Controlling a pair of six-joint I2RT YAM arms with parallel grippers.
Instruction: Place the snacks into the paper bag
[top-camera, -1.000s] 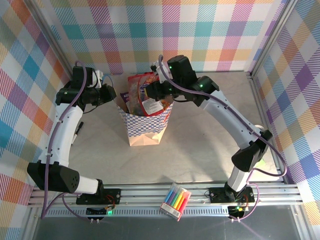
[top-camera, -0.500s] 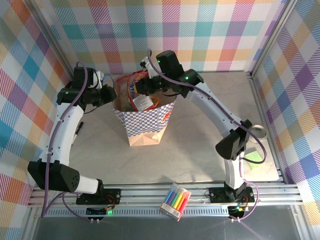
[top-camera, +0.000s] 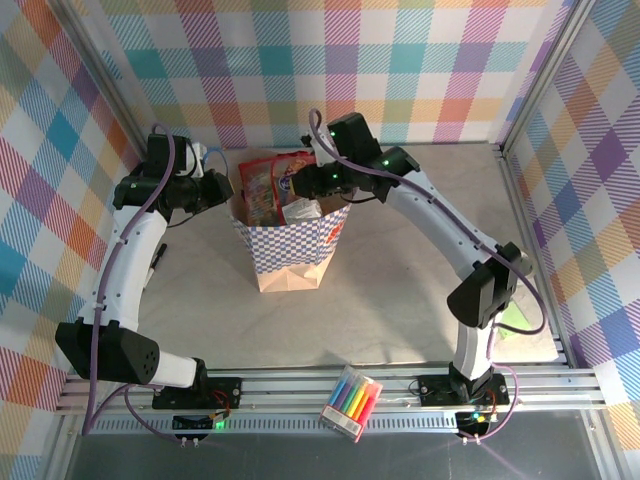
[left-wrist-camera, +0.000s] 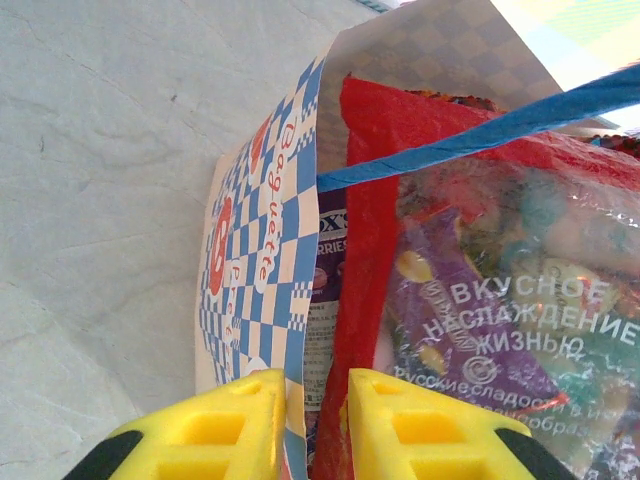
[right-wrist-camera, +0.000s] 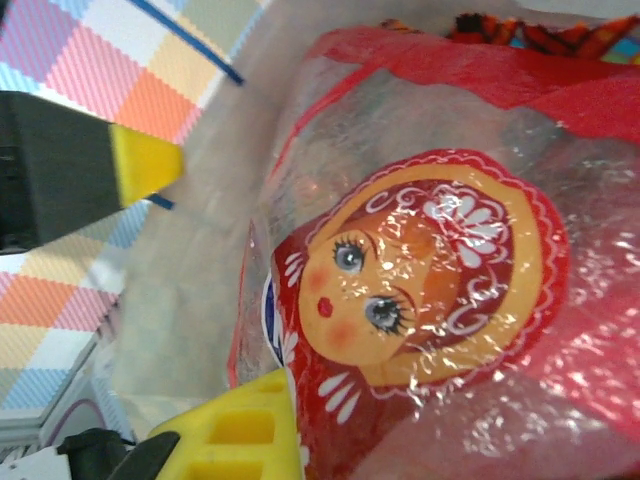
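The right hand (top-camera: 300, 183) has drawn back toward 3 o'clock from its farthest reach over the paper bag (top-camera: 290, 255), and its elbow has swung out toward 4 o'clock. The bag's mouth, dragged toward 9 o'clock half a second ago, has eased back. The red matryoshka packet (right-wrist-camera: 420, 300) sits lower inside.

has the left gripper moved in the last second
No. The left gripper stays on the paper bag's left rim, unshifted against the back wall.
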